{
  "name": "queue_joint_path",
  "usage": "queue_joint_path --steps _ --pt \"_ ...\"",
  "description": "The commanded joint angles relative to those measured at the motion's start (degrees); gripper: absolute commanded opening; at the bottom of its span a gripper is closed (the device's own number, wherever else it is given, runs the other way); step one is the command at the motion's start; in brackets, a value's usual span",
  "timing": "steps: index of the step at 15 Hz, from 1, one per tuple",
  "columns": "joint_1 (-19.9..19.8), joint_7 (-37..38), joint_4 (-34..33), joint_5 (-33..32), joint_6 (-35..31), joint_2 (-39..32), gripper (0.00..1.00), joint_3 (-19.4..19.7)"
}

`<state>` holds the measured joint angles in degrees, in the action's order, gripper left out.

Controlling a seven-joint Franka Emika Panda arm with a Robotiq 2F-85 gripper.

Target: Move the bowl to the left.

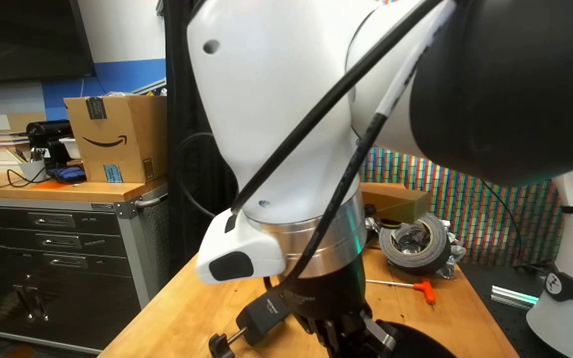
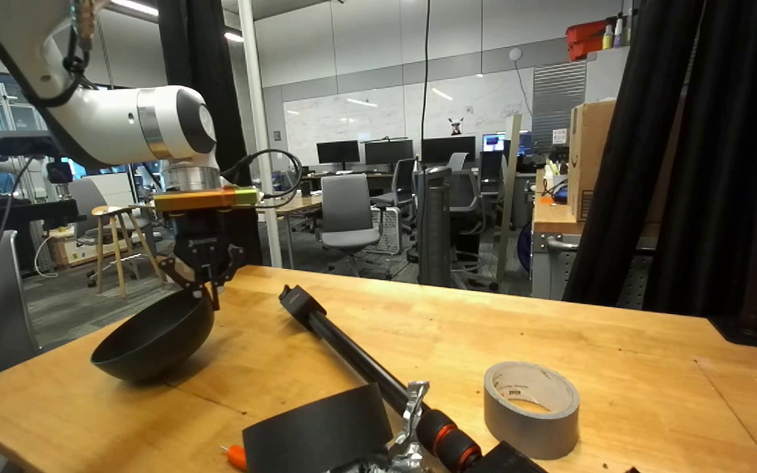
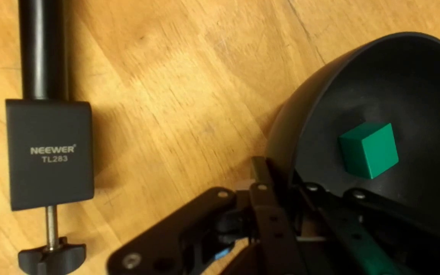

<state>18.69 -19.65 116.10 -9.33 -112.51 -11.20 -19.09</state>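
black bowl (image 2: 156,338) tilted, green cube (image 3: 369,151) inside; gripper (image 3: 279,175) pinches the bowl's rim above the wooden table (image 2: 549,335).

Black curtains (image 2: 746,131), whiteboard (image 2: 345,125), grey chairs (image 2: 345,203)

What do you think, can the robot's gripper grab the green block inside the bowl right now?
Probably not yet. The gripper seems closed on one side of the tilted bowl, so it looks busy. Nothing seems to cover the green block, so letting go might help.
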Motion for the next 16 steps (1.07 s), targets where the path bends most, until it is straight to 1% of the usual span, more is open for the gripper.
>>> queue_joint_path --steps 1,7,11,16 --pt "0.92 -1.46 -5.76 -1.66 3.17 -3.67 0.03 -0.44" --pt "1.61 -2.73 -10.61 -3.17 5.0 -8.12 0.03 -0.33" --pt "1.15 -4.17 -11.91 -2.88 5.15 -10.53 0.03 -0.08" --pt "0.74 -4.98 -12.03 -2.74 5.2 -12.0 0.03 0.2"
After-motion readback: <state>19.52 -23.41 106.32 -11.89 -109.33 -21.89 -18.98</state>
